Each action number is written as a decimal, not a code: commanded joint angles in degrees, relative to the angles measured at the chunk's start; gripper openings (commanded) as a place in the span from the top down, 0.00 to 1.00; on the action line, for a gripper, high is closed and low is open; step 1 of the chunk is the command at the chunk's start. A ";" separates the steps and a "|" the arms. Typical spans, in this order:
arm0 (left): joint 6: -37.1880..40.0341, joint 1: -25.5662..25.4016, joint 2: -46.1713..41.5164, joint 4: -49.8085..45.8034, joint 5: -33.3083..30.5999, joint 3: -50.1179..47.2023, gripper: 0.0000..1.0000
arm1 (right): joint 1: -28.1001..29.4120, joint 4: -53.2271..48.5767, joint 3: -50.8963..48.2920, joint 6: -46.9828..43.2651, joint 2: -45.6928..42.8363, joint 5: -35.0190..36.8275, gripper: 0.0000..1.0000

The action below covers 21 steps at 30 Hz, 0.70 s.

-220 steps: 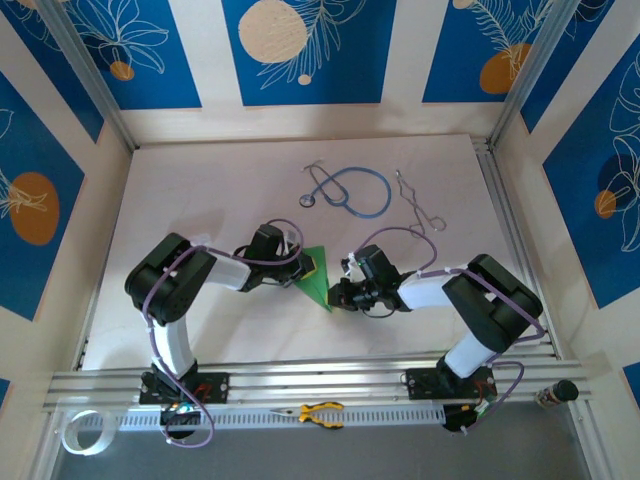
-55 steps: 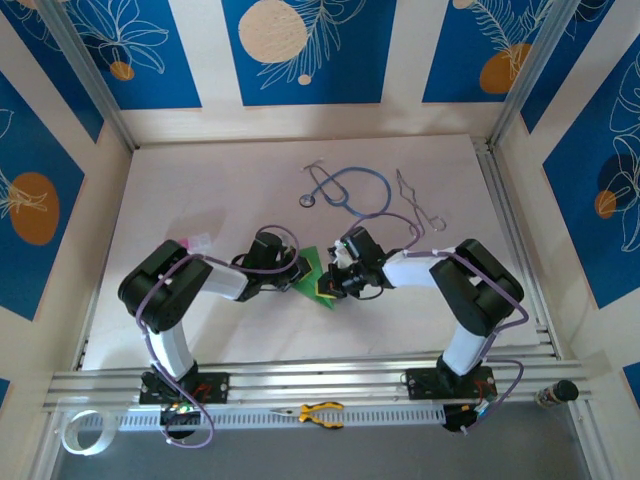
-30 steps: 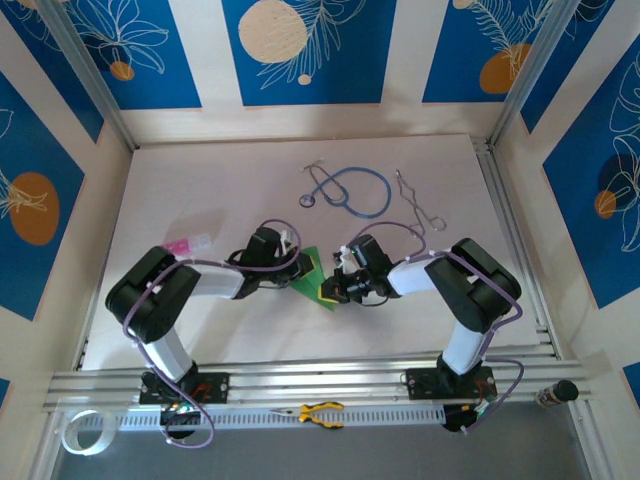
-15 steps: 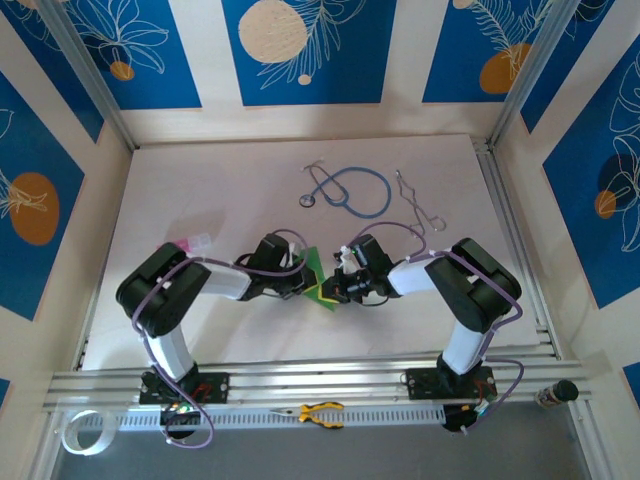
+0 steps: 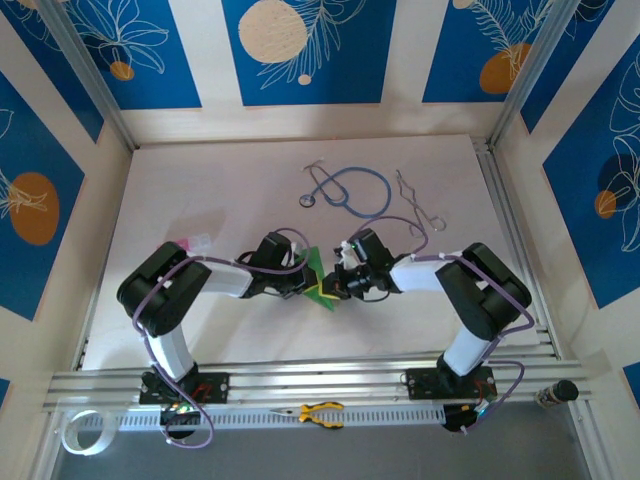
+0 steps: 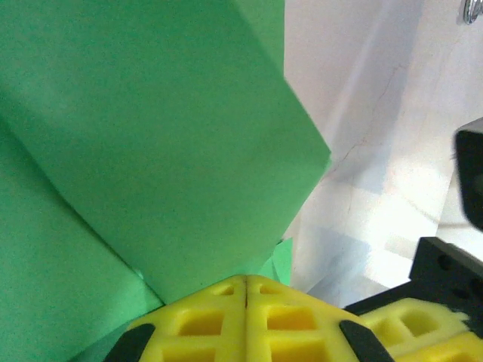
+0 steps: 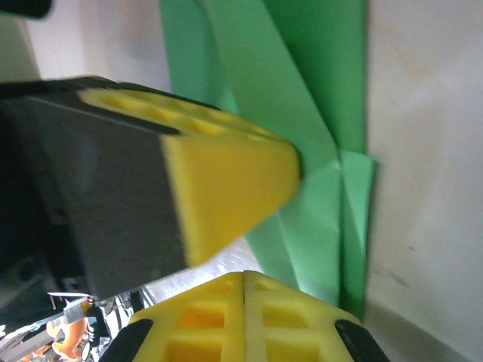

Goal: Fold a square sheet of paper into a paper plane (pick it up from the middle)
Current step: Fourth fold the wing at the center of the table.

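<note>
The bright green square sheet of paper [image 5: 314, 266] lies on the table folded into a layered, pointed wedge, its tip toward the near edge. My left gripper [image 5: 311, 290] comes in from the left, shut, its yellow tips [image 6: 245, 280] resting against the folded layers [image 6: 151, 151]. From the right, my right gripper [image 5: 333, 291] meets it, also shut [image 7: 244, 275], at the paper's narrow end [image 7: 324, 219]. The left gripper's fingers [image 7: 226, 181] sit just ahead of the right one's tips. Nothing shows between either pair of jaws.
A blue stethoscope [image 5: 352, 190] and a thin metal clamp [image 5: 415, 205] lie at the back of the table. A small pink and white piece [image 5: 195, 242] sits to the left. Yellow-handled pliers [image 5: 320, 412] and a tape roll [image 5: 80, 430] rest by the front rail.
The left gripper has slid a little nearer onto the paper, meeting the right gripper's tips. The right arm's elbow has shifted slightly left. Both grippers stay shut.
</note>
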 commanded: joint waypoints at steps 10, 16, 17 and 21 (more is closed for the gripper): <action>0.55 -0.30 0.60 -3.98 -2.55 0.11 0.99 | 0.20 -3.72 0.42 -1.08 5.15 4.19 0.97; 0.13 0.34 0.84 -2.78 -2.60 0.68 0.99 | 0.62 -5.93 -1.54 -2.48 5.36 5.09 0.98; 0.23 0.72 0.94 -2.76 -2.79 0.88 0.99 | 0.58 -6.37 -1.69 -2.58 5.26 5.33 0.99; 0.90 2.58 1.70 -2.76 -3.09 2.40 0.99 | 0.58 -8.07 -1.60 -3.90 5.29 5.53 1.00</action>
